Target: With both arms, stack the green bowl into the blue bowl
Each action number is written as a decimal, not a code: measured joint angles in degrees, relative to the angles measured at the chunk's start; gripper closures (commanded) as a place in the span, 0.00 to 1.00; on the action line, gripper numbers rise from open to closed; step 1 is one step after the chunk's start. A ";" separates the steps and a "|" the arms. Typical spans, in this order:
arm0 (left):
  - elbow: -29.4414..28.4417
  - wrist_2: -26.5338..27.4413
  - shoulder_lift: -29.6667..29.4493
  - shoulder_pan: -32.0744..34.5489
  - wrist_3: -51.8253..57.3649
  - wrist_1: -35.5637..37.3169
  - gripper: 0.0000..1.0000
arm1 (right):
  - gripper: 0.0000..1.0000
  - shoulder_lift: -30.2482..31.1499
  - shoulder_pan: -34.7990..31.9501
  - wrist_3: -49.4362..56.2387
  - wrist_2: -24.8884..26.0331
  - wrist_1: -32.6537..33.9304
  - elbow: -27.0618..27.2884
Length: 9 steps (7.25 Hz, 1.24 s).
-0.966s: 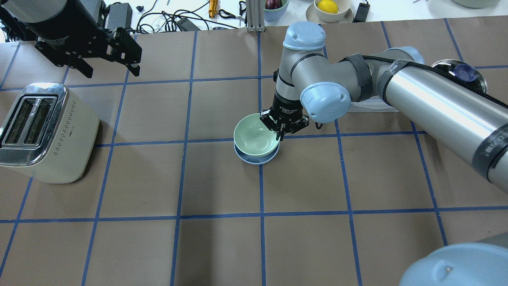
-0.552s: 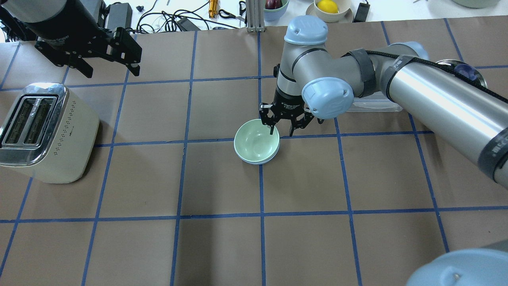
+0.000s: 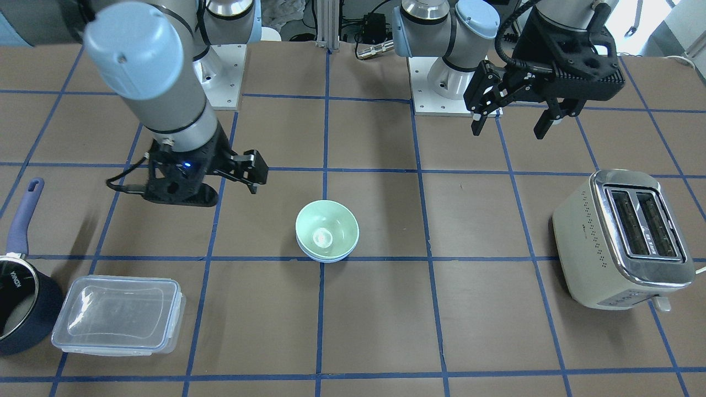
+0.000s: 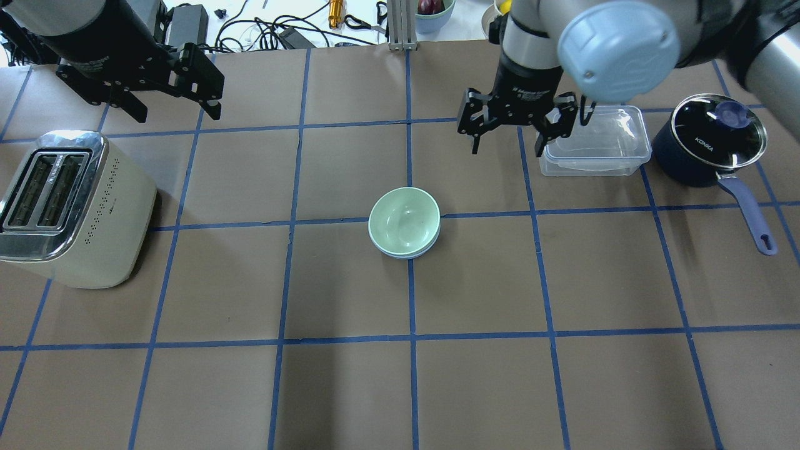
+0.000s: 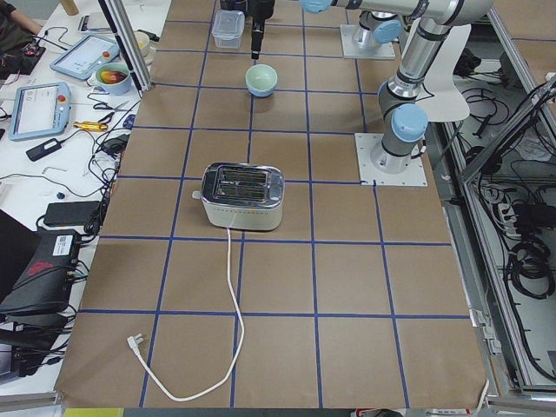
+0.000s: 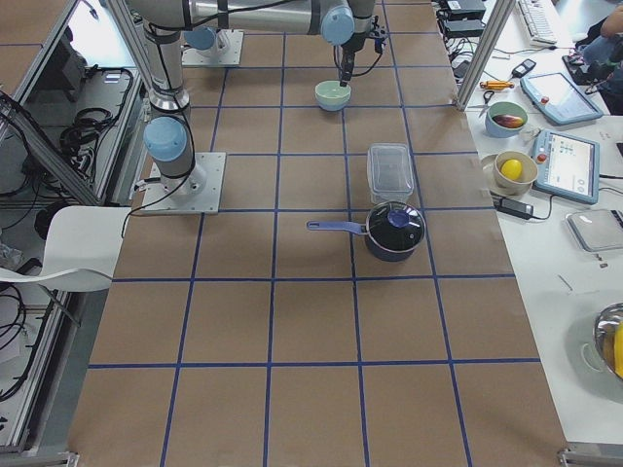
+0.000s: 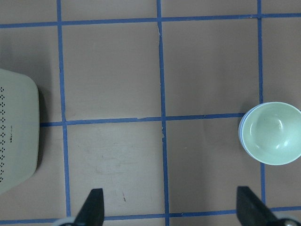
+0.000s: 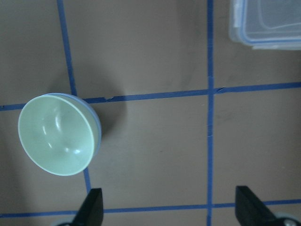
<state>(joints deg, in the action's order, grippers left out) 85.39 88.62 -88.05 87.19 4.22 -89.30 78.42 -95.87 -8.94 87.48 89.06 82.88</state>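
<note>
The green bowl [image 4: 403, 219] sits nested upright inside the blue bowl [image 4: 407, 255], of which only a thin rim shows, at the table's middle. The pair also shows in the front view as green bowl [image 3: 326, 227] over blue rim [image 3: 325, 258], in the left wrist view [image 7: 272, 139] and in the right wrist view [image 8: 56, 134]. My right gripper [image 4: 507, 140] is open and empty, raised, apart from the bowls and beyond them to the right. My left gripper [image 4: 175, 111] is open and empty, high at the far left above the table.
A cream toaster [image 4: 69, 206] stands at the left. A clear plastic container [image 4: 594, 140] and a navy saucepan [image 4: 709, 140] with its handle toward the near side stand at the far right, close to my right gripper. Cables and fruit bowls lie beyond the far edge.
My right gripper opened and let go of the green bowl, which settled level into the blue bowl. The gripper then rose and drew back toward the far right. My left arm has not moved.
</note>
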 measured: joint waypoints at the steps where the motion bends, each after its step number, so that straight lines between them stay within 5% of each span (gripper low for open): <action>1: 0.02 0.06 0.04 0.00 0.00 0.00 0.00 | 0.00 1.82 2.67 5.46 0.97 -2.71 -1.83; 4: 0.03 0.28 0.04 0.00 0.02 -0.08 0.00 | 0.00 7.16 5.99 12.96 2.42 -3.35 -2.40; 9: 0.03 0.06 0.06 0.00 0.03 -0.10 0.00 | 0.00 7.97 5.79 9.91 2.44 -3.46 -3.09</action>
<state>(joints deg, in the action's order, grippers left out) 85.43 88.68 -87.99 87.19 4.25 -89.39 86.39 -90.08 0.97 89.92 85.59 79.79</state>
